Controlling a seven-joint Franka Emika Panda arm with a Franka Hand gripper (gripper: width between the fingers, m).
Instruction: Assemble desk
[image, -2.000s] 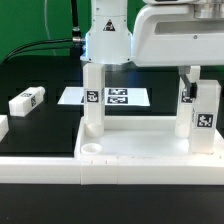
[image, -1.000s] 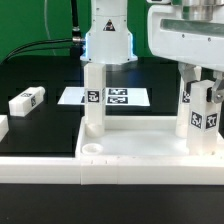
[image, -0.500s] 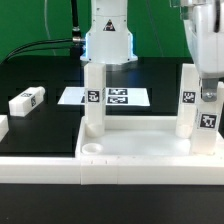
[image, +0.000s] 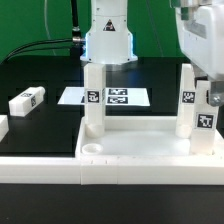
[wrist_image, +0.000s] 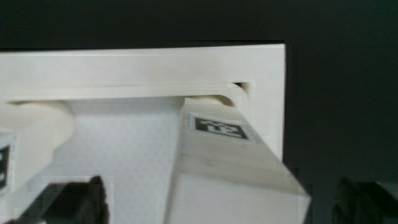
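The desk's white tabletop lies flat at the front with three square legs upright on it. One leg is at the exterior view's left, a second is at the right, and a third is furthest right. My gripper is over that third leg, open. In the wrist view the tagged leg runs down to the tabletop. The gripper straddles it, with a gap between the leg and each dark finger.
A loose tagged leg lies on the black table at the exterior view's left. The marker board lies behind the tabletop. A white border bar runs along the front. The arm's base stands at the back.
The hand turned nearly in place, then its jaws spread apart and let go of the rightmost leg, which stays upright on the tabletop.
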